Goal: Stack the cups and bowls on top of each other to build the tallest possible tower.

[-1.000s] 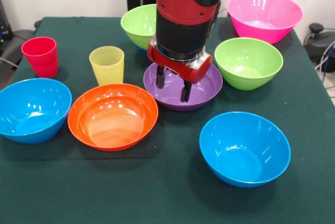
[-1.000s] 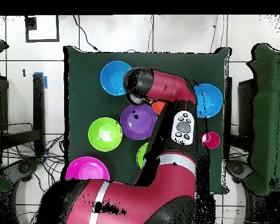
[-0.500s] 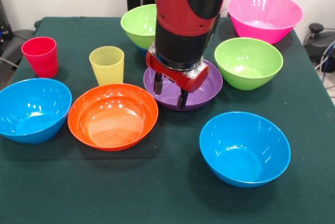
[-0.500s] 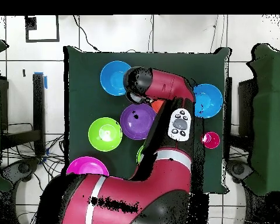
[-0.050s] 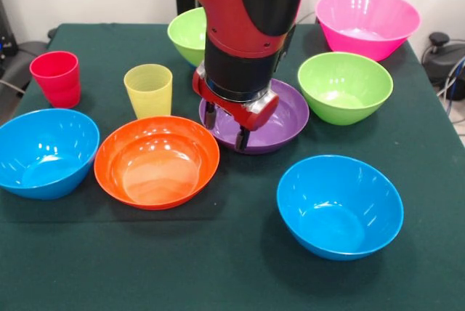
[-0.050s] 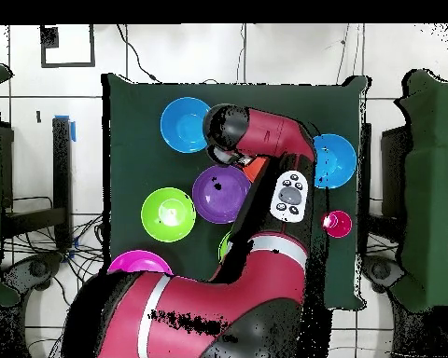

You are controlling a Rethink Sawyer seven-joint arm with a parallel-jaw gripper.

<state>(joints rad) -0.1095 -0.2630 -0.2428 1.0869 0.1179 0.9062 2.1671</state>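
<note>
My gripper [image 5: 225, 131] is open and low over the near-left rim of the purple bowl [image 5: 280, 118]. One fingertip is by the bowl's left edge, the other at its front rim. Just left of it lie the orange bowl [image 5: 157, 160] and the yellow cup [image 5: 149, 90]. The red cup [image 5: 56, 78] stands farther left. Light blue bowls sit at the left [image 5: 45, 152] and front right [image 5: 339, 206]. Lime green bowls stand at the right [image 5: 344, 87] and behind the arm [image 5: 189, 35]. The pink bowl [image 5: 367, 22] is far right. The green bowl behind the arm stands on something blue.
In the overhead view the arm [image 6: 265, 140] covers the gripper, the yellow cup and most of the orange bowl [image 6: 256, 168]. The green cloth [image 5: 218, 267] has bare room along its near edge. Cables and equipment lie beyond the table's sides.
The gripper has shifted left in the front view, from over the purple bowl's middle to its near-left rim, and sits a little lower. It stays open. No bowl or cup has moved.
</note>
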